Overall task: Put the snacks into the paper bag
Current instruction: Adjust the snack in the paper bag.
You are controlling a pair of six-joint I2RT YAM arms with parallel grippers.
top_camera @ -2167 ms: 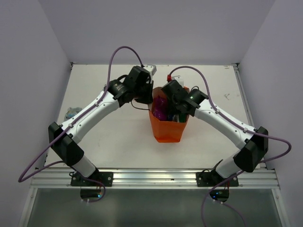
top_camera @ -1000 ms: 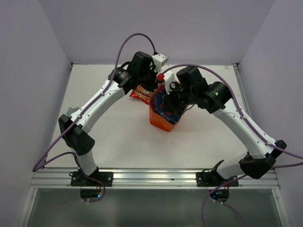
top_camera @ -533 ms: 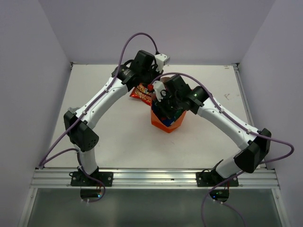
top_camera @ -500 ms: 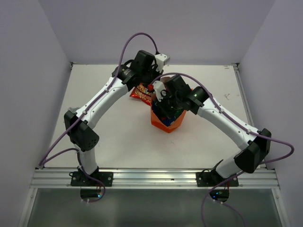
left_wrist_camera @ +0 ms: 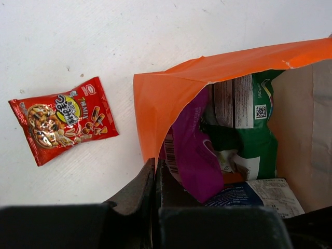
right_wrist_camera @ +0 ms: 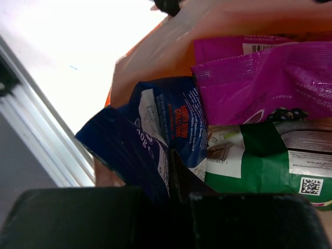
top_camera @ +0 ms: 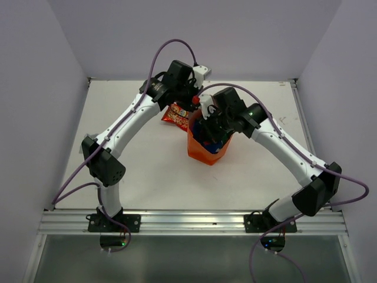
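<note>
The orange paper bag (top_camera: 206, 154) stands open mid-table. My left gripper (left_wrist_camera: 154, 165) is shut on the far rim of the bag's wall (left_wrist_camera: 171, 93), holding the mouth open. Inside lie a magenta packet (left_wrist_camera: 194, 155), a green-and-white packet (left_wrist_camera: 249, 129) and a dark blue packet (right_wrist_camera: 155, 140). My right gripper (right_wrist_camera: 171, 155) reaches into the bag from above and is shut on the dark blue packet's edge. A red packet (left_wrist_camera: 62, 119) lies flat on the table just outside the bag, to its far left in the top view (top_camera: 177, 115).
White tabletop (top_camera: 135, 159) with pale walls on three sides. An aluminium rail (top_camera: 188, 221) runs along the near edge by the arm bases. Both arms' cables arc over the bag.
A second ago my right gripper held the blue packet above the tilted bag; it has since lowered it inside. The left arm kept its hold on the bag's rim.
</note>
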